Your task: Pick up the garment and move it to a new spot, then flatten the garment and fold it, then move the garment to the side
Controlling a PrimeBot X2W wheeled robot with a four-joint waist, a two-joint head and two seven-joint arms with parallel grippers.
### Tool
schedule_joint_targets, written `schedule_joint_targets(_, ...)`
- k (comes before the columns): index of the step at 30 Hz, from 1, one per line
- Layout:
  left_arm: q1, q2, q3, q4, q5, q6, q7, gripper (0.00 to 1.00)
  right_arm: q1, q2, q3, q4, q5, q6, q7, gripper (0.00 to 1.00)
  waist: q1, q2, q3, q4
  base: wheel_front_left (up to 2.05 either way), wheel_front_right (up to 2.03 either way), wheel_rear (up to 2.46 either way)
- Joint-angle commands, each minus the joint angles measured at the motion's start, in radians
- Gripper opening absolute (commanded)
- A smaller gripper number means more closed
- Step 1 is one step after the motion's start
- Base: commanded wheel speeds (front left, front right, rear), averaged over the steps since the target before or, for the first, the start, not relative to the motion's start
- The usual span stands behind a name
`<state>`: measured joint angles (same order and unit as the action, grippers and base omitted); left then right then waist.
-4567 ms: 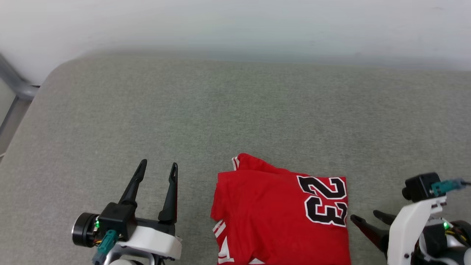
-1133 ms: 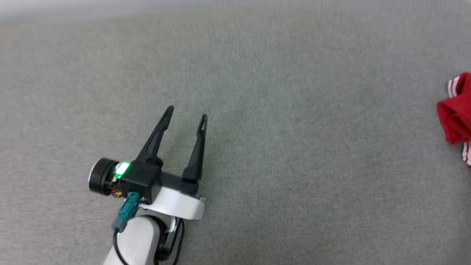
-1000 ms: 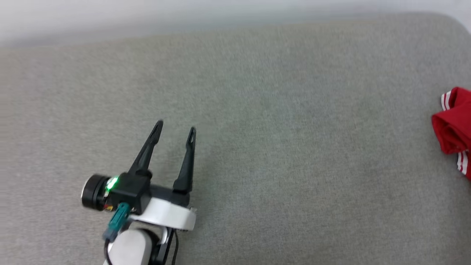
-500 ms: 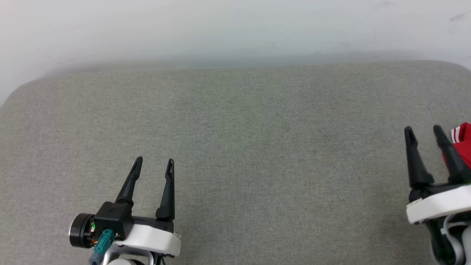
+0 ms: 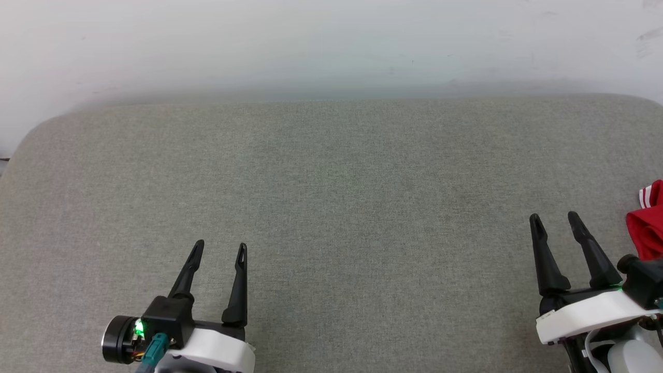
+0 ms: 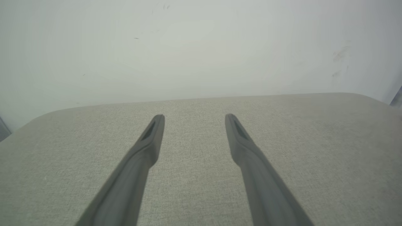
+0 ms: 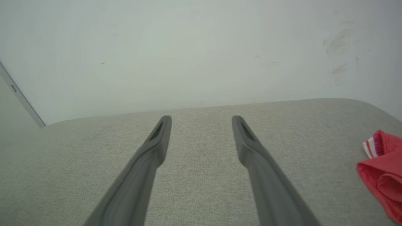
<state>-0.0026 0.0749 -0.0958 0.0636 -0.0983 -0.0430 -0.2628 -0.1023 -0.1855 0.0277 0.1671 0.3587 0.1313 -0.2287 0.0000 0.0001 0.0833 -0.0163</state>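
Just outboard of the right gripper, past its outer finger, lies the garment. It is a red bunch with a strip of white-striped trim showing, cut off by the edge of the head view. It touches neither finger. From the right wrist it sits low and off to the side of the outer finger, resting on the grey cushion. That gripper's fingers are spread wide with nothing between them. The left gripper is well apart from the garment, far across the cushion. Its fingers are likewise wide and empty, pointing toward the pale wall.

With the garment off to one side and both hands free, the last step looks done or nearly so.

The risks lie on the right. The visible part looks bunched rather than flat, and most of the cloth is out of frame, so I cannot tell whether the fold is neat. An outward swing of the right arm could catch the cloth with the outer finger or wrist and drag the fold open. The cushion's rounded corner is near that side, so a nudge might slide the garment toward the edge. A fresh grasp would be poorly seen from the head, and a pinch might take only the top layer.
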Motion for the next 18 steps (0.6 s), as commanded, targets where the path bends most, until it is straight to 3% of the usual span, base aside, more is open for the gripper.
schedule_joint_targets(1, 0.011, -0.007, 0.002, 0.002, 0.011, 0.005, -0.002, 1.0, 0.004, 0.006, 0.002, 0.005, -0.017, -0.001, -0.008, 1.0, 0.0, -0.0001, 0.0, 0.0, 0.0, 0.0, 0.0)
schedule_joint_targets(18, 0.003, -0.019, 0.018, -0.024, 0.053, 0.017, -0.002, 1.0, -0.004, 0.017, -0.001, 0.0, -0.07, -0.001, -0.02, 1.0, 0.0, -0.0001, 0.004, -0.005, 0.0, 0.0, 0.0)
